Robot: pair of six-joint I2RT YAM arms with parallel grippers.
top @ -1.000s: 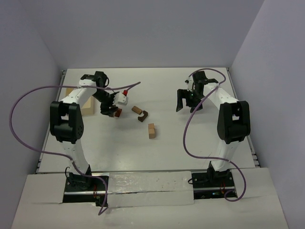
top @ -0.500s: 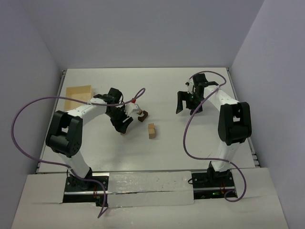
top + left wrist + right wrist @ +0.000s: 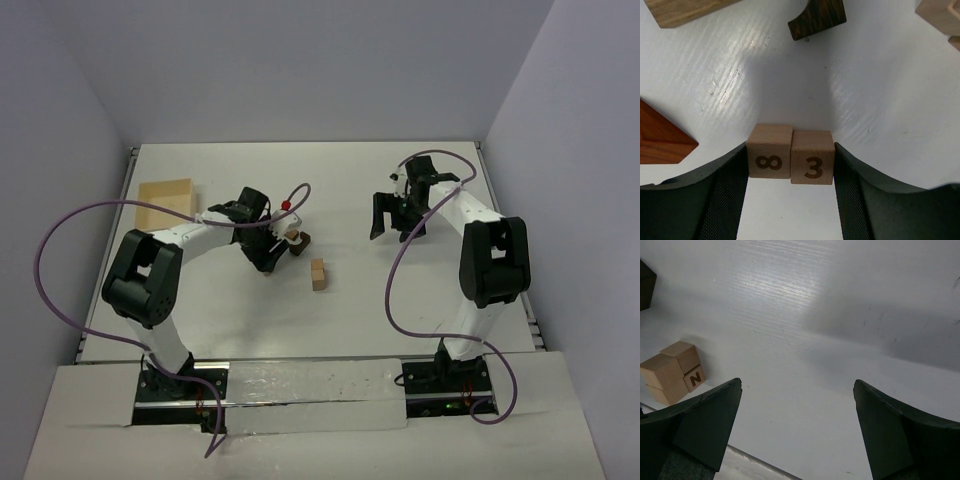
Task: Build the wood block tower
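The left pincer (image 3: 791, 165) is clamped on two pale cubes (image 3: 790, 159) that sit side by side, one burned with an 8 and the other with a 3. Each finger presses an outer face of the pair. Whether the pair rests on the white surface (image 3: 380, 300) or hangs just above it, I cannot tell.

Around them in the left wrist view lie other pieces of the tower: a dark arch piece (image 3: 817, 17) straight ahead, an orange-brown block (image 3: 660, 137) at the left edge, and a pale block (image 3: 685, 7) at the top left corner.

From above, this pincer sits near the middle of the surface, just beside the dark arch piece (image 3: 302, 243). A small group of pale cubes (image 3: 319, 273) stands a little nearer the arm bases — one of them shows an N in the right wrist view (image 3: 672, 372). The shallow wooden tray (image 3: 165, 195) lies well apart, at the far left.

The right pincer (image 3: 797, 385) has its fingers spread wide with nothing between them, poised over bare surface on the right side.
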